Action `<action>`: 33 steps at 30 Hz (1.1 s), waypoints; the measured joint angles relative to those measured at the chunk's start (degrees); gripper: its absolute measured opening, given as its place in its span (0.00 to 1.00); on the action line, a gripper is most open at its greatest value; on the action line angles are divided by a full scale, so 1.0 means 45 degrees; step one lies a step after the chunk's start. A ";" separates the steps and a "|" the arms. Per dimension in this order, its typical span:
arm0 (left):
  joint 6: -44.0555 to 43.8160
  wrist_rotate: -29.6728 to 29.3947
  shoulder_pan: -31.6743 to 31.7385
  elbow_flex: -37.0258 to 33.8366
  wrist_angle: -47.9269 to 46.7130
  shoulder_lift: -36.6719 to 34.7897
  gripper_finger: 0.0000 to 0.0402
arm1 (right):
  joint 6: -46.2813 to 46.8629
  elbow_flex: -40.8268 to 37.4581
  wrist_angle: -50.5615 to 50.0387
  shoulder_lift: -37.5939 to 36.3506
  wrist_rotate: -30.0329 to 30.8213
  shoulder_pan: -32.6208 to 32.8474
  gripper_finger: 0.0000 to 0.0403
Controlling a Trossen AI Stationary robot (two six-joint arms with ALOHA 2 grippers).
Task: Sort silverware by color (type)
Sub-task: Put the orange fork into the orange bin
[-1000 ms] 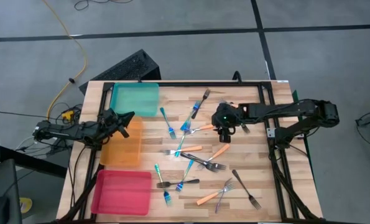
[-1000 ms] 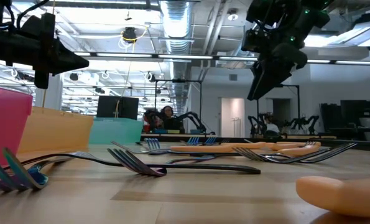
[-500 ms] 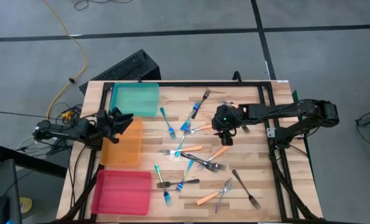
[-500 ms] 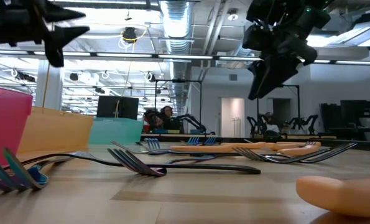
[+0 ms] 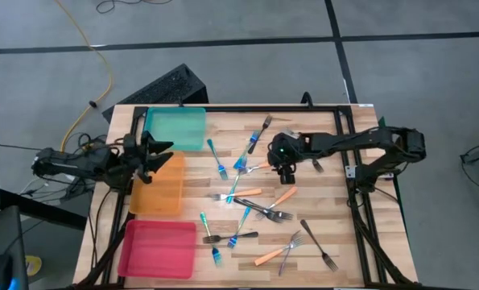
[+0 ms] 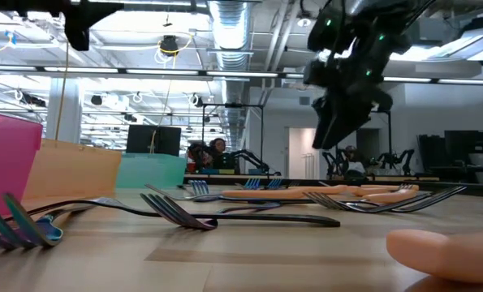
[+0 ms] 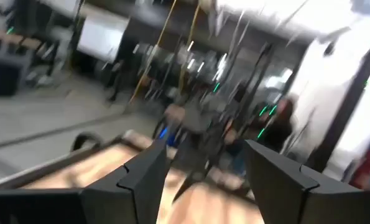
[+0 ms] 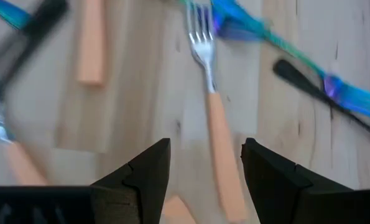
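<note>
Many slim forks lie flat and scattered over the middle of the wooden table [image 5: 360, 242]: blue-handled ones [image 5: 216, 158], orange-handled ones [image 5: 268, 256] and dark ones [image 5: 319, 244]. My right gripper [image 5: 281, 170] hangs open above them, pointing steeply down. In the right wrist view an orange-handled fork [image 8: 211, 99] lies on the wood below the gap between the fingers [image 8: 206, 146], untouched. My left gripper [image 5: 167, 153] stands open and empty, high over the far end of the orange tray [image 5: 157, 193], pointing about level [image 7: 203, 152].
Three flat trays line the table's left side: teal [image 5: 175, 129] at the far end, orange in the middle, pink [image 5: 157, 248] nearest. A black frame [image 5: 348, 137] runs along the far and right edges. Bare wood lies at the near right corner.
My left gripper has opened, risen well above the orange tray and tipped up from a downward slant to about level. My right gripper, still open, has moved a little toward the table's left and lower over the forks.
</note>
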 joint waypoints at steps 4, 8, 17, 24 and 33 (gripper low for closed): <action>0.0050 -0.0229 0.0005 0.1492 -0.1549 0.1412 0.49 | -0.0626 0.0394 0.0011 0.0695 0.0255 -0.0248 0.55; 0.0309 -0.0602 0.0000 0.2380 -0.2542 0.2253 0.49 | -0.0981 0.0846 0.0004 0.1450 0.0259 -0.0425 0.55; 0.0359 -0.0753 0.0005 0.2911 -0.3535 0.2546 0.49 | -0.1655 0.1519 -0.0045 0.3342 0.0915 -0.0483 0.55; 0.0194 -0.0753 0.0005 0.2911 -0.3793 0.2546 0.49 | -0.1865 0.1778 -0.0046 0.4154 0.0903 -0.0498 0.54; 0.0185 -0.0758 0.0005 0.2911 -0.3864 0.2551 0.49 | -0.1872 0.1785 -0.0674 0.4247 0.0867 -0.0531 0.34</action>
